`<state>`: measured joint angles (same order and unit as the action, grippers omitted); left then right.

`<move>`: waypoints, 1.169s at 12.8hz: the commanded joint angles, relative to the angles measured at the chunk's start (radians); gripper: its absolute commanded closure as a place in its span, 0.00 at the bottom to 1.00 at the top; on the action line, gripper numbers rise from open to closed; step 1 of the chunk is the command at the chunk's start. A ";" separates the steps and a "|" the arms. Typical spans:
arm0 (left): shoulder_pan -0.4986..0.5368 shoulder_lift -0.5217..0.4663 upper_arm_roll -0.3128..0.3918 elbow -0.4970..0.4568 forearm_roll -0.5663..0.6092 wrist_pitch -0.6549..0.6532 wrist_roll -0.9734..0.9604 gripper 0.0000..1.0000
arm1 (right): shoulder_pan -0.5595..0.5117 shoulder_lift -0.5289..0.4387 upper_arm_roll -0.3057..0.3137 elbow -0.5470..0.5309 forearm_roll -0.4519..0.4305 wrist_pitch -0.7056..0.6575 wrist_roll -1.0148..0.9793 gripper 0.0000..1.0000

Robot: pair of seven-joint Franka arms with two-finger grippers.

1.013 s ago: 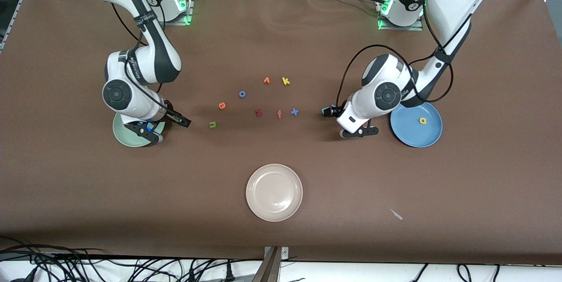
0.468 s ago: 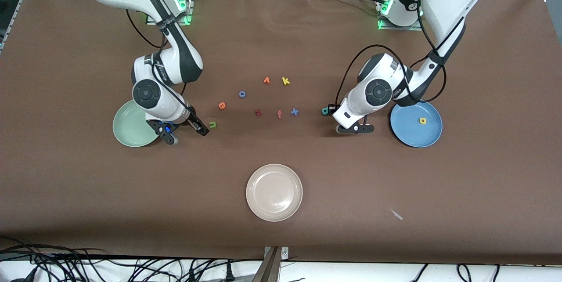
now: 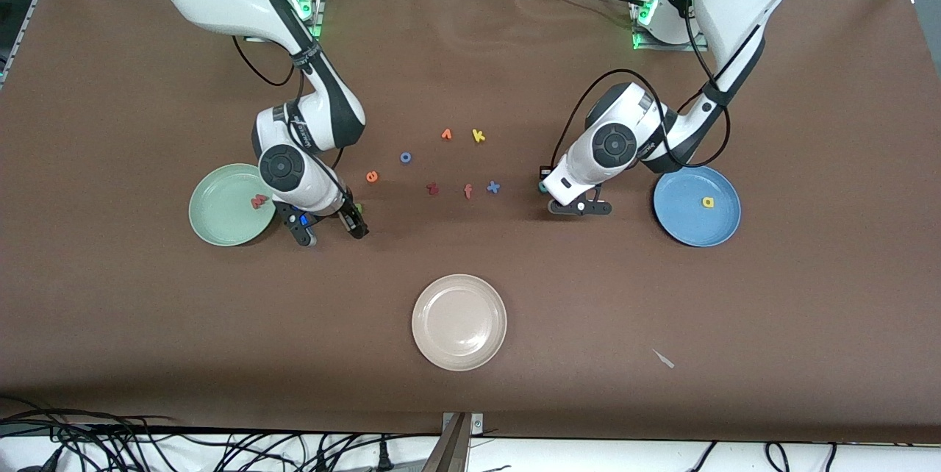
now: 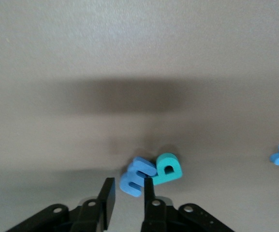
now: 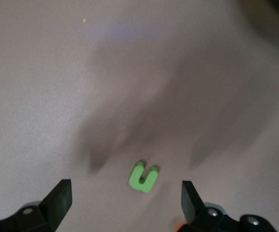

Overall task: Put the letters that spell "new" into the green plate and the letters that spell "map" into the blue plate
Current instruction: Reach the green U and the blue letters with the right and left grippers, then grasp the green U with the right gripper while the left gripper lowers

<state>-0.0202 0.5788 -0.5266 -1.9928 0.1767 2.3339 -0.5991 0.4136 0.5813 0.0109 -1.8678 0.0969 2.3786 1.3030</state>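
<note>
Front view: brown table (image 3: 110,325); left end effector (image 4: 128,189) part open at blue m (image 4: 137,176), right end effector (image 5: 124,195) wide open.

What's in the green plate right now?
The green plate holds one pinkish-red w, lying toward its right-arm-side rim beside the right arm's wrist. The rest of the visible plate is bare; the arm covers its rim there, so that sliver can't be checked.

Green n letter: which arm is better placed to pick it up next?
Right. The right gripper hangs open directly over the green n, beside the green plate. The left gripper is at the blue m.
</note>
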 commanded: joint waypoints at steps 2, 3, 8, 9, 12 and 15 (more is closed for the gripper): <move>-0.006 -0.005 0.000 -0.012 0.057 0.015 -0.008 0.67 | 0.021 0.014 -0.002 -0.022 0.007 0.063 0.027 0.01; -0.009 -0.005 0.000 -0.011 0.057 0.015 -0.008 0.67 | 0.021 0.002 -0.002 -0.071 0.004 0.123 0.021 0.01; -0.033 0.013 0.003 -0.011 0.075 0.018 -0.013 0.65 | 0.021 -0.015 -0.002 -0.137 0.001 0.206 -0.011 0.10; -0.033 0.015 0.004 -0.009 0.098 0.018 -0.016 0.65 | 0.021 -0.017 -0.002 -0.139 0.001 0.206 -0.017 0.16; -0.033 0.021 0.005 -0.006 0.099 0.019 -0.016 0.65 | 0.021 -0.020 -0.003 -0.139 0.001 0.199 -0.042 0.38; -0.033 0.033 0.007 -0.006 0.101 0.019 -0.016 0.64 | 0.021 -0.021 -0.005 -0.137 0.001 0.197 -0.051 0.45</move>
<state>-0.0516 0.6029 -0.5221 -1.9957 0.2398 2.3394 -0.6016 0.4302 0.5736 0.0103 -1.9790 0.0965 2.5680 1.2758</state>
